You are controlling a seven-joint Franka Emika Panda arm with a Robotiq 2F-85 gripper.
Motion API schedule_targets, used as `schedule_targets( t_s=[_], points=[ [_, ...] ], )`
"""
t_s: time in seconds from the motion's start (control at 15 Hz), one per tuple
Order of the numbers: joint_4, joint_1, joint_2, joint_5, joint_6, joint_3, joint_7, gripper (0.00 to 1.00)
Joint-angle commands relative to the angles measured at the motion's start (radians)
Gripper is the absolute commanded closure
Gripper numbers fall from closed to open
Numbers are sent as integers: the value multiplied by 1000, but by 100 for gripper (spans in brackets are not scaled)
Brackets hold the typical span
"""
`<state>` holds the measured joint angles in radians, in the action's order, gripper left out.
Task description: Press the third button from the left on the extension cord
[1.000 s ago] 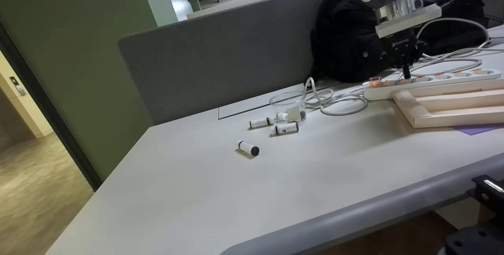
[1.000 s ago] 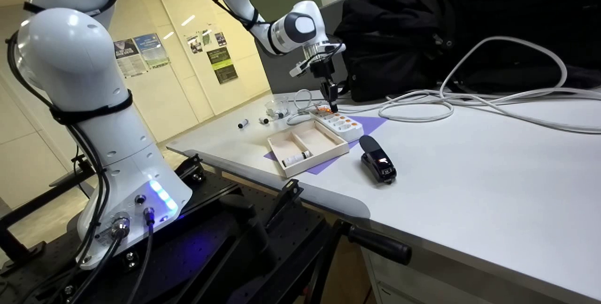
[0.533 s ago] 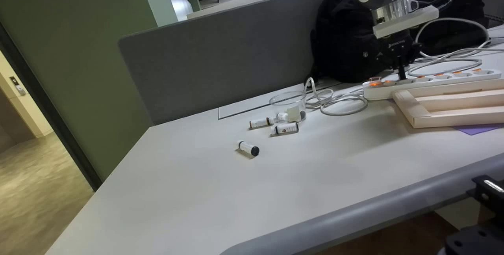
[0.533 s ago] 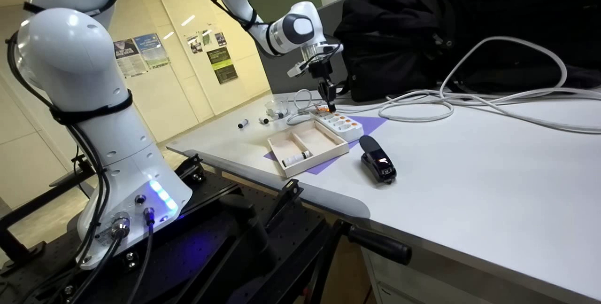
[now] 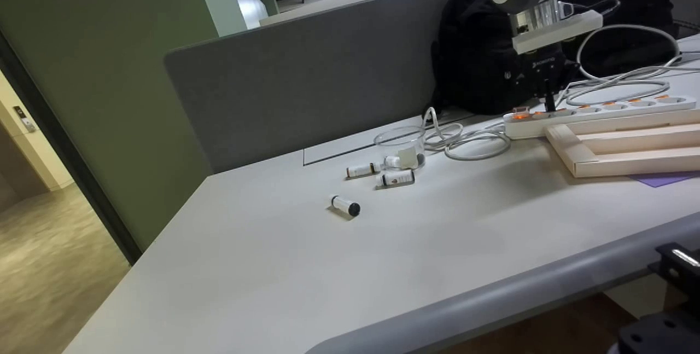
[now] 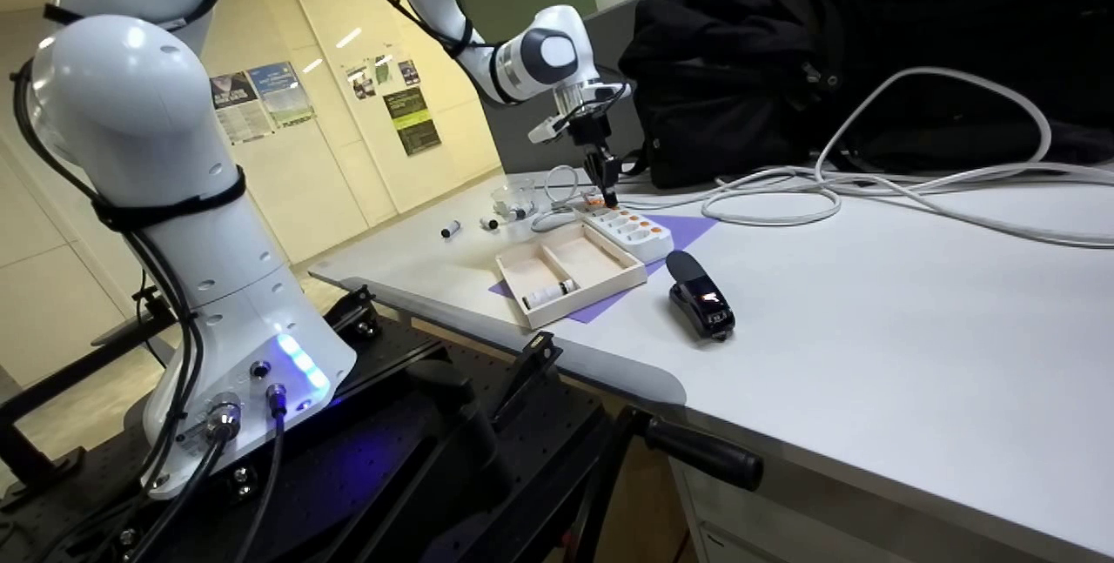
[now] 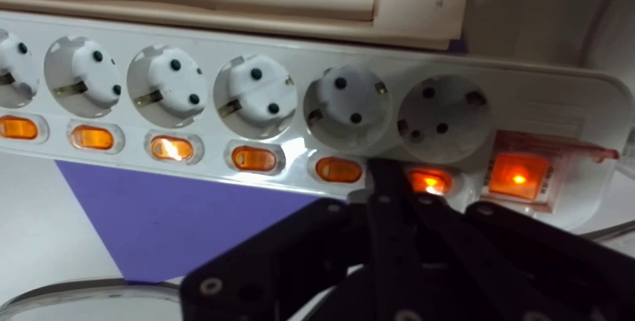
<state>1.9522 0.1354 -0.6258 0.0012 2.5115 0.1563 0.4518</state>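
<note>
one gripper (image 7: 389,177), mine, clenched on nothing, near the wooden tray (image 6: 587,297) | extension cord (image 7: 300,127) just beside that tray | step: likely aiming among orange buttons (image 7: 338,169), contact unclear | next: i should open the fingers

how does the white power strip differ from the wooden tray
The power strip is white and narrow, while the wooden tray is pale wood and wider. The power strip carries round sockets and orange switches; the wooden tray has open compartments, one holding a small white cylinder. Both lie partly over the purple sheet.
</note>
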Motion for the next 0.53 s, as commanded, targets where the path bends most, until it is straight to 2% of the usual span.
schedule_targets(
  t_s=[0.0, 0.13, 0.2, 0.27, 0.33, 0.4, 0.47],
  points=[
    [15, -15, 101, 4, -42, -17, -32, 100],
    [23, -28, 179, 7, -71, -25, -66, 99],
    [23, -35, 216, 5, -89, -29, -84, 96],
    [18, -40, 248, -2, -123, -30, -101, 74],
    [23, -48, 280, -7, -142, -35, -126, 71],
    [-3, -41, 205, -12, -97, -35, -87, 90],
    [-1, -50, 242, -12, -122, -40, -103, 83]
  ],
)
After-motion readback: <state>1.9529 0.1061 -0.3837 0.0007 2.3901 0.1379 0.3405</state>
